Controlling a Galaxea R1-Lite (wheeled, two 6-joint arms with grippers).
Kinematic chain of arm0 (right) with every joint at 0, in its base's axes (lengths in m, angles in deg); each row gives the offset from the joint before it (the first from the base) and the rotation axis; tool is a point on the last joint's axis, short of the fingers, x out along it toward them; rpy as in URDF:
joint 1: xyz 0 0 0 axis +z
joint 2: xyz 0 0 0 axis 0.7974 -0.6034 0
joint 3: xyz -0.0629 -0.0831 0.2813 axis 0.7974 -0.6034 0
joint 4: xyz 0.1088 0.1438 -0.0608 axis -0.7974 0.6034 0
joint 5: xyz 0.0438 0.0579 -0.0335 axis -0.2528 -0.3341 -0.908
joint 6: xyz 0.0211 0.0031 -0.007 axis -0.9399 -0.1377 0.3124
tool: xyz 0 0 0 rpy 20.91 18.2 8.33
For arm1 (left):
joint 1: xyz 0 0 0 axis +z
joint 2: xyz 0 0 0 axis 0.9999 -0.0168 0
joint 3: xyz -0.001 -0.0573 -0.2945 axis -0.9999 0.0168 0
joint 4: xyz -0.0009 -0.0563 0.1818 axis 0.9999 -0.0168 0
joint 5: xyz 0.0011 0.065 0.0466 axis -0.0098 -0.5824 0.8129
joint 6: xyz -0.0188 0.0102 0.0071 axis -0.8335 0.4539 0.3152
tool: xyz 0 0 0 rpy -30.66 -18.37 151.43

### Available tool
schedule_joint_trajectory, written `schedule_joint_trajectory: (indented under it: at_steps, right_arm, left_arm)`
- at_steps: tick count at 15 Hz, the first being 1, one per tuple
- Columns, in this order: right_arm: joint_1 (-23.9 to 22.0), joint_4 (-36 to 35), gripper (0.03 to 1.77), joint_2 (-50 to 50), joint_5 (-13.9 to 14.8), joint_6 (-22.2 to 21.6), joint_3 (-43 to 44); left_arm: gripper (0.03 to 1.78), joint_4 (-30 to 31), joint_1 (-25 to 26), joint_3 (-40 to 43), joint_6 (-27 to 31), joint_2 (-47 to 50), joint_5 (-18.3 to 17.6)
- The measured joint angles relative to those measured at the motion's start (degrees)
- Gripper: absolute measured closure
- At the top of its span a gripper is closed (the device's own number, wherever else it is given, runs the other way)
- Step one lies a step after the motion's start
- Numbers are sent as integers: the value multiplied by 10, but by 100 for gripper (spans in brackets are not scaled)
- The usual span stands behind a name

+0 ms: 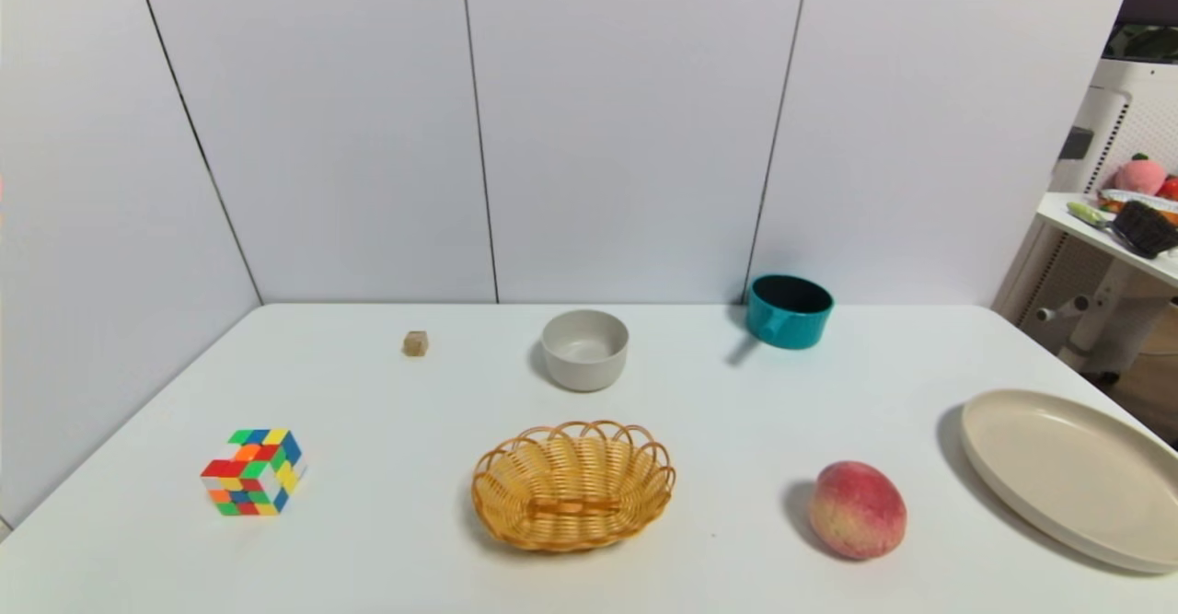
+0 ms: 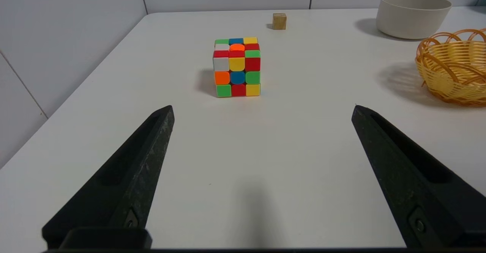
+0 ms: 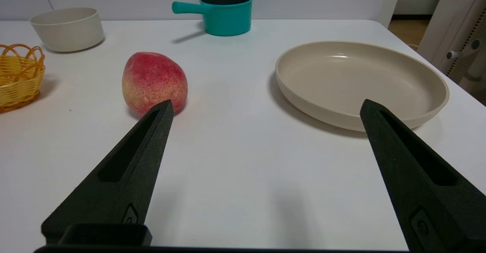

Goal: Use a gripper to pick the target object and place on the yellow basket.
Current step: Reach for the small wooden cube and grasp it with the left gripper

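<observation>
White worktop carries your tiny tan wooden cube [image 1: 415, 343] far-left, beyond the multicoloured puzzle cube [image 2: 237, 66]; probably light and rigid, so pinch 2 opposite faces with the left hand [image 2: 262, 112], fingers apart.

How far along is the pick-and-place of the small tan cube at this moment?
Nothing looks done: the tan cube sits on the table near the back wall, apart from the yellow basket, which holds nothing. Nothing is in hand either. The left tool is open and low over the table with the puzzle cube ahead of it; the right tool is open near the peach. Reaching, grasping, carrying and placing all remain.
</observation>
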Motion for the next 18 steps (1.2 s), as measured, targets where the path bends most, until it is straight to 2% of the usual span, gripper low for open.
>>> schedule_joint_trajectory:
  at_steps: [14,16,18]
  right_arm:
    - [0,0,10,0,0,0,0]
    - [0,0,11,0,0,0,0]
    - [0,0,10,0,0,0,0]
  left_arm:
    - [12,-1,1,-3,-4,-6,2]
    - [12,-1,2,-37,-10,-47,2]
    - [12,-3,1,-111,-21,-132,2]
